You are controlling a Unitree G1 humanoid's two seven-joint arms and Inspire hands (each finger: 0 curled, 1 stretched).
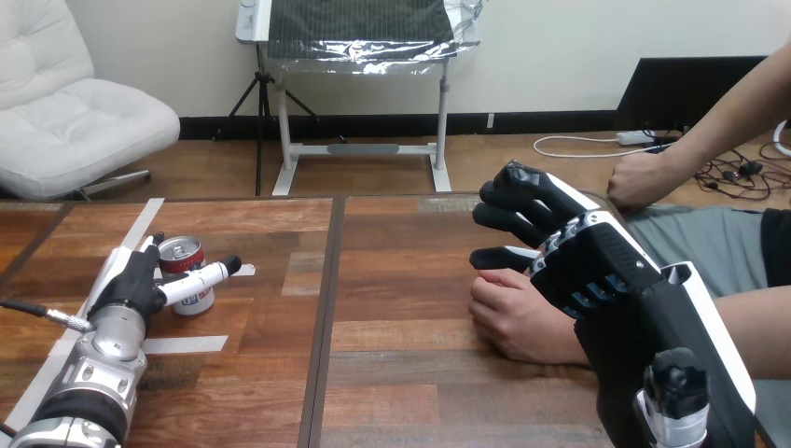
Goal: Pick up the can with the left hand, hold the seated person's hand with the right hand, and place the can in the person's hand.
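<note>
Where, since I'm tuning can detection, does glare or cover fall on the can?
Head view: the can catches a bright highlight on its silver top; the left hand, open beside it, lays its thumb across the label; the wooden table shows a pale reflection at its far edge.

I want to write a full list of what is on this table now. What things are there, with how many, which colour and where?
table: one, brown wood, across the view
can: one, red and silver, upright at the table's left
tape strips: three, white, flat on the table around the can
person's near hand: one, on the table, under the right hand
person's far hand: one, closed, at the table's far right edge
left hand: one, black and white, against the can
right hand: one, black and white, over the person's near hand
</note>
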